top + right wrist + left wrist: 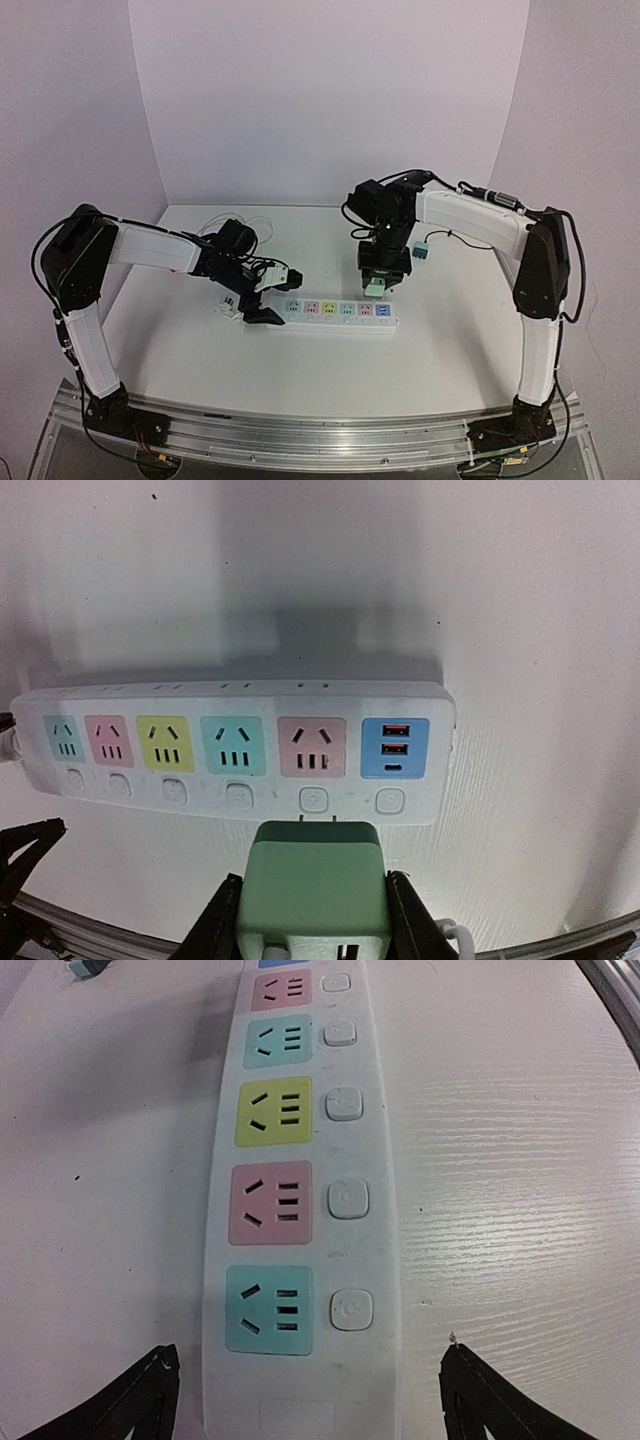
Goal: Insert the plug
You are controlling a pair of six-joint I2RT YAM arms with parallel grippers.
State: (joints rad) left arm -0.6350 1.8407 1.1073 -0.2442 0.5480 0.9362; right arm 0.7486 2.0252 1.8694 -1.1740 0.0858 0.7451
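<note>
The right gripper (313,920) clamps one green square plug (313,885) while the left gripper (305,1395) gapes astride one white plastic power strip (250,698) (five coloured sockets (233,745)).

Small teal block (422,250) on white table (450,345), back right.

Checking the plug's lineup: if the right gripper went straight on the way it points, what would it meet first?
The right gripper, holding the green plug, points at the power strip. The prongs would likely land first near the pink socket beside the blue panel; depth is unclear.
</note>
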